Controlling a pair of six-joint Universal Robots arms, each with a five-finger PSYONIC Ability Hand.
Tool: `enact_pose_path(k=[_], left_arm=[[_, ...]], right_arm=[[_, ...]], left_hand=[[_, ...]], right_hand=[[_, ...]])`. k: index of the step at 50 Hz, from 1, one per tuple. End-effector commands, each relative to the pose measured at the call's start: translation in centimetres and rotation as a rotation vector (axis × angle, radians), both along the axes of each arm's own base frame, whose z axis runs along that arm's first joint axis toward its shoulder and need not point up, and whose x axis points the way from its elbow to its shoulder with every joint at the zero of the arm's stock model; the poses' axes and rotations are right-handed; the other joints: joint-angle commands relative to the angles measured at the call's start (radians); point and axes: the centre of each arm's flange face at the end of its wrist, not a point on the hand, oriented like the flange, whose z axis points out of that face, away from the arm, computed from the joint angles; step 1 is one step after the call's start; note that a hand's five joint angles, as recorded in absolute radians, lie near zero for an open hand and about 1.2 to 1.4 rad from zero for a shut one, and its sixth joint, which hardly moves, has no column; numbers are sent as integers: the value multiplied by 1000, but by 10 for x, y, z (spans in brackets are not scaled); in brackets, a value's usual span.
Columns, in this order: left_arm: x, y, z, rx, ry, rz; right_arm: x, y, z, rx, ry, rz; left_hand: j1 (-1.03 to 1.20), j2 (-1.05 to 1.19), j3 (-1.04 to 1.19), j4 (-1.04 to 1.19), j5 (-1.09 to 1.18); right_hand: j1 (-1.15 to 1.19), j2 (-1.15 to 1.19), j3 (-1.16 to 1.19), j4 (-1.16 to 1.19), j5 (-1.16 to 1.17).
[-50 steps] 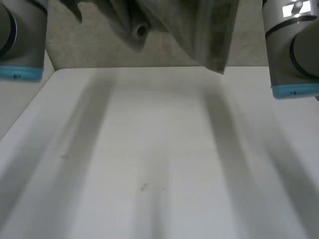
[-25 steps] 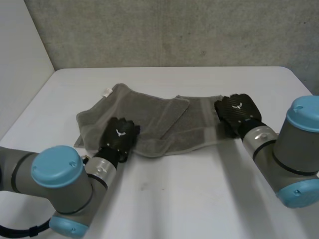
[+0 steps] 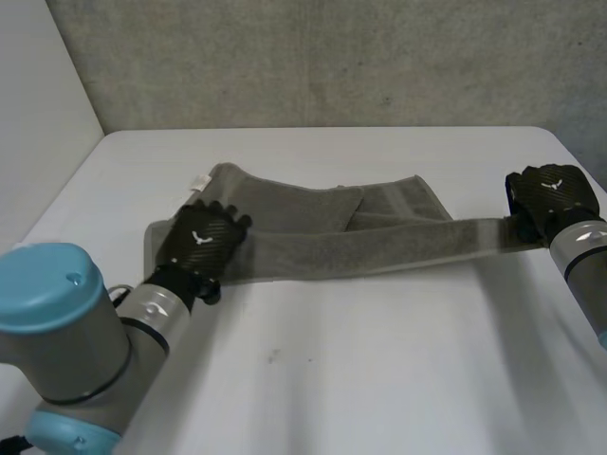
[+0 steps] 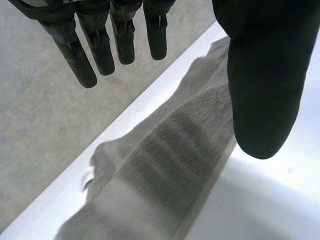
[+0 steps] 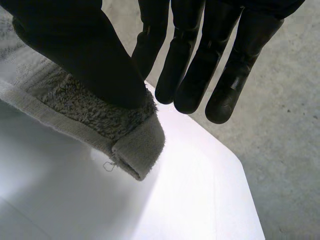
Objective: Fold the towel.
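Right hand (image 3: 552,196): thumb clamped on the right-end corner of the grey towel (image 3: 313,248). Left hand (image 3: 202,239): fingers straight and slack, over the left end. One white table (image 3: 379,370), one towel stretched long across it, one small white label (image 3: 202,177). Probably soft, light, floppy; best taken at corners.

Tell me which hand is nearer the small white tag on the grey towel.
Left. The left hand hovers over one end of the grey terry towel, just beside the small white tag; the right hand pinches the opposite end, far from the tag.
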Motion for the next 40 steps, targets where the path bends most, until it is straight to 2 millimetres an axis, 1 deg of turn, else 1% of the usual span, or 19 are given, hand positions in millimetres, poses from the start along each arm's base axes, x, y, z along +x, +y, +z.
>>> enact_pose_path(k=[1,2,3,4,6,7,9,11,12,14,15,17,20,22,23,25,28,37,40], left_arm=[[37,-34,-5,51,-12,133],[37,-34,-5,51,-12,133],[45,-39,-7,77,-3,153],[45,-39,-7,78,-3,153],[55,-43,-11,143,34,179],[55,-43,-11,144,34,179],[66,-50,-13,198,84,207],[69,-54,-14,211,106,213],[69,-55,-14,211,106,214],[70,-58,-24,244,116,202],[70,-58,-24,244,116,202],[71,-65,-34,265,110,205],[71,-69,-37,271,109,207],[71,-79,-45,280,106,212],[71,-79,-45,280,106,212],[70,-87,-50,287,105,213],[69,-94,-54,290,104,213],[67,-103,-56,276,108,212],[67,-107,-57,270,108,211]], right_arm=[[-8,-7,-6,16,0,-22],[-8,-7,-8,20,0,-23],[-8,-7,-8,20,0,-23],[-8,-7,-10,26,1,-22],[-8,-7,-12,31,1,-22],[-8,-7,-13,34,2,-22],[-7,-6,-13,37,2,-19],[-7,-6,-16,43,2,-17],[-5,-6,-17,48,2,-13],[-5,-5,-19,52,3,-10],[-4,-5,-20,55,3,-8],[-4,-5,-20,57,3,-8],[-4,-3,-22,61,5,-5],[-4,-3,-23,66,5,-5],[-4,-3,-23,67,5,-6],[-4,-3,-23,66,5,-6],[-4,-2,-24,69,5,-6],[-4,-1,-26,76,6,-6],[-4,-1,-26,70,7,-5]], left_hand=[[161,165,164,165,166],[161,165,165,166,167],[248,253,252,253,254],[249,253,253,254,255],[387,391,390,391,393],[387,391,391,392,393],[390,394,394,395,396],[379,383,382,383,384],[379,383,382,383,384],[364,368,368,368,370],[364,368,368,368,370],[370,374,373,374,375],[373,377,376,377,378],[373,377,376,377,378],[373,377,376,377,378],[379,383,382,383,384],[379,383,382,383,384],[390,394,394,395,396],[449,453,452,453,454]], right_hand=[[435,214,208,201,227],[435,214,208,201,227],[435,214,208,201,227],[435,214,208,201,227],[435,214,208,201,227],[435,214,208,201,227],[435,214,208,201,227],[435,214,208,201,227],[435,214,208,201,227],[435,214,208,201,227],[435,214,208,201,227],[435,214,208,201,227],[435,214,208,201,227],[435,214,208,201,227],[435,214,208,201,227],[435,214,208,201,227],[435,214,208,201,227],[435,214,208,201,227],[435,214,208,201,227]])
